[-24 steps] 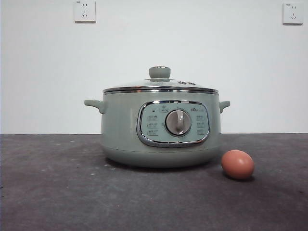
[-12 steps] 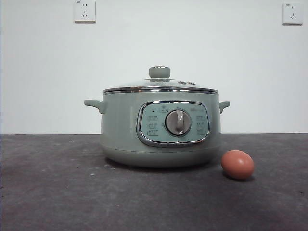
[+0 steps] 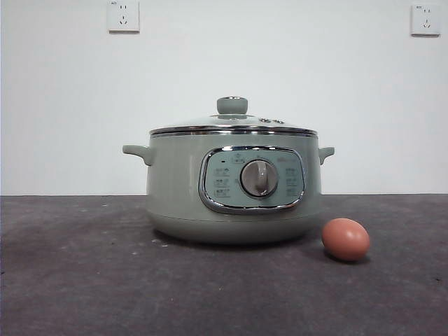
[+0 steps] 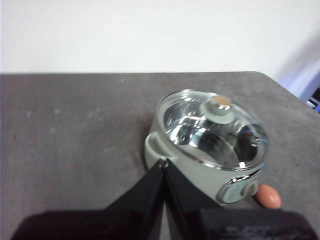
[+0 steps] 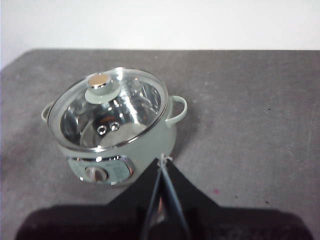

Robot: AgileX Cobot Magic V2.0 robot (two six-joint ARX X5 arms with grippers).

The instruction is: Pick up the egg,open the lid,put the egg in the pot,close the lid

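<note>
The sage-green pot (image 3: 231, 185) stands in the middle of the dark table with its lid (image 3: 232, 124) on. The reddish-brown egg (image 3: 345, 239) lies on the table just in front of the pot's right side. The left wrist view shows the pot (image 4: 200, 165), the lid (image 4: 215, 127) and the egg (image 4: 268, 196). My left gripper (image 4: 163, 162) is shut and empty, held high above the table. The right wrist view shows the pot (image 5: 122, 145) and lid (image 5: 107, 107); the egg is hidden there. My right gripper (image 5: 162, 160) is shut and empty, high above the table.
The grey table (image 3: 84, 280) runs to a white wall with two sockets (image 3: 123, 15) at the top corners. Neither arm shows in the front view.
</note>
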